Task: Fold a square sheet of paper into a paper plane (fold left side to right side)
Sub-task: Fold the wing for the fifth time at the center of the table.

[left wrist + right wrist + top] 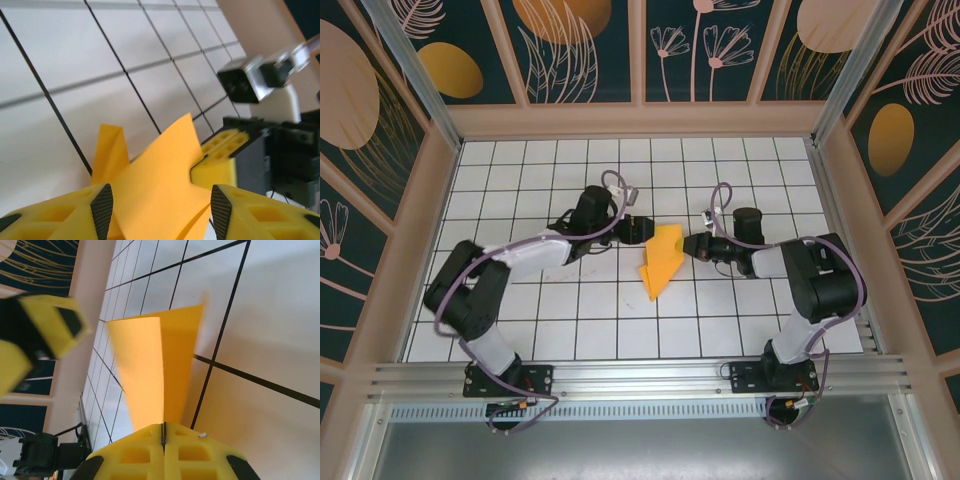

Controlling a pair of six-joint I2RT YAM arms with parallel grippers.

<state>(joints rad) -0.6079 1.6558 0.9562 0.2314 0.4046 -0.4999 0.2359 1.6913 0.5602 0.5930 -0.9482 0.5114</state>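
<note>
Right claw (164, 434), arm bent inward, pinches the folded paper (150, 370); left claw (161, 210) gapes

- No text, label, brand, number or sign legible anywhere.
</note>
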